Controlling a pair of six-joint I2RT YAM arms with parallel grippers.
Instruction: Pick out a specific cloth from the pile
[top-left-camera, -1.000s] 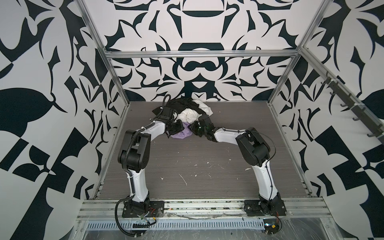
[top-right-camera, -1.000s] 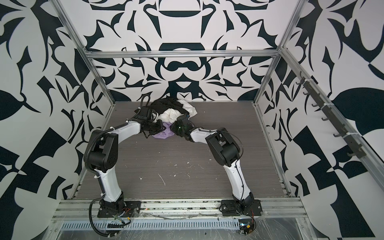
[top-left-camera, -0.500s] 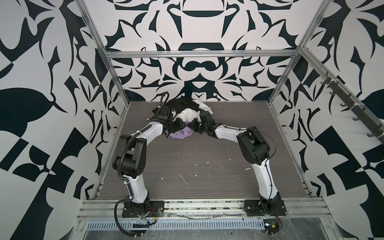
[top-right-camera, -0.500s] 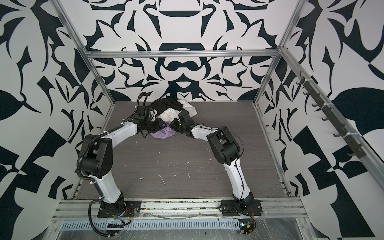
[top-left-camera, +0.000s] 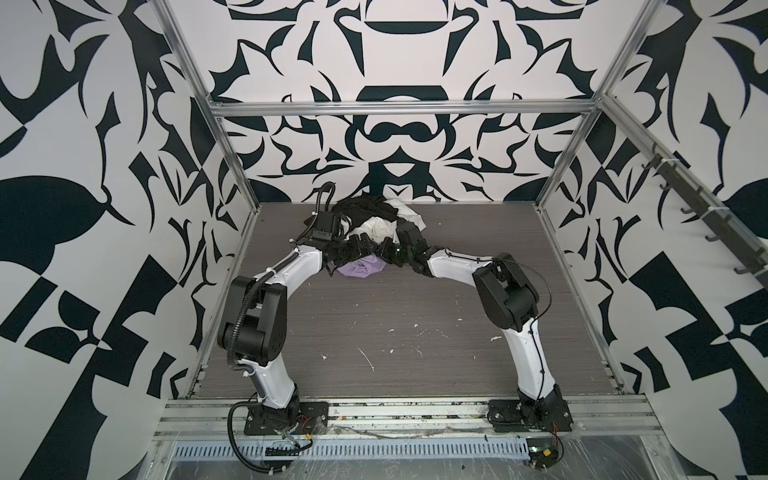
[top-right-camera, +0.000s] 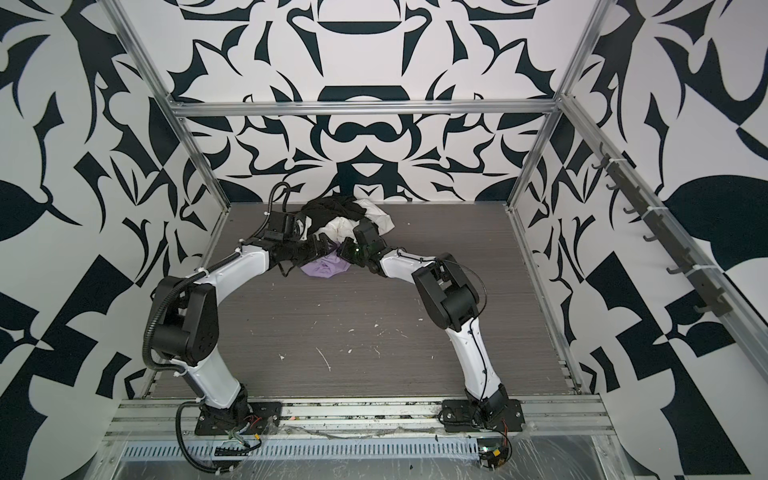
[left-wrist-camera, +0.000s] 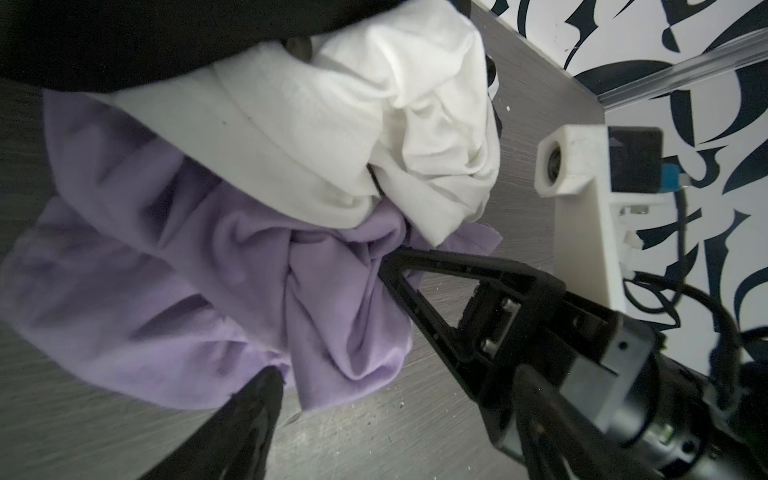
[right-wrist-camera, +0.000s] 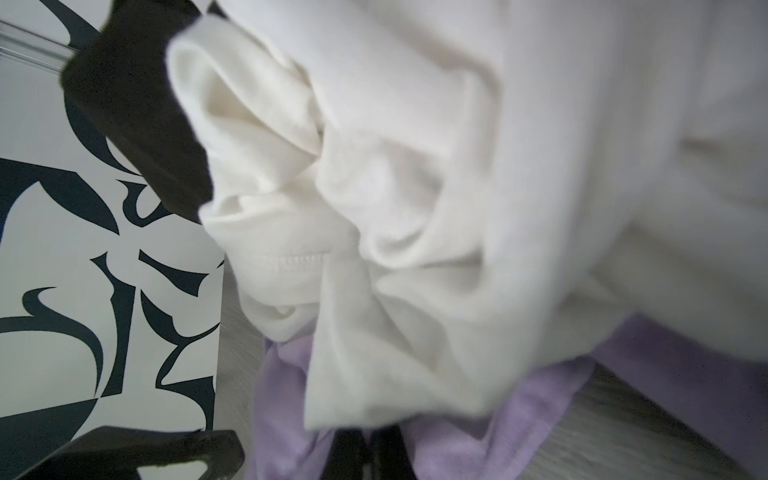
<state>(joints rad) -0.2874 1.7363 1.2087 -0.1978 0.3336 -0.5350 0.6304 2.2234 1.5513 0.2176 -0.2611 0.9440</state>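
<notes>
Lavender cloth (left-wrist-camera: 249, 291) is caught by a twisted fold in the right gripper (left-wrist-camera: 385, 262), whose jaws are closed tight on it. The left gripper (top-left-camera: 360, 246), just beside it, stands spread and grips nothing. The lavender cloth lies at the near edge of the pile (top-right-camera: 353, 216), its far part tucked under the white cloth (left-wrist-camera: 374, 104), with the black cloth (top-left-camera: 365, 208) heaped at the back. The chief danger, I judge, is that a pull drags the white cloth along, since its folds rest right against the pinched spot. With the left gripper free, nothing pins the heap down. The pinch is small and the fabric thin, so it may also slip out. The two grippers are close together, and a careless move could knock one against the other. Beneath is a grey wood-grain table (top-left-camera: 415, 316) flecked with white scraps. The pile sits near the back wall (top-left-camera: 395, 137), patterned black and white and framed by aluminium rails (top-left-camera: 399, 107). A hook rail (top-left-camera: 669, 166) runs along the right side.
</notes>
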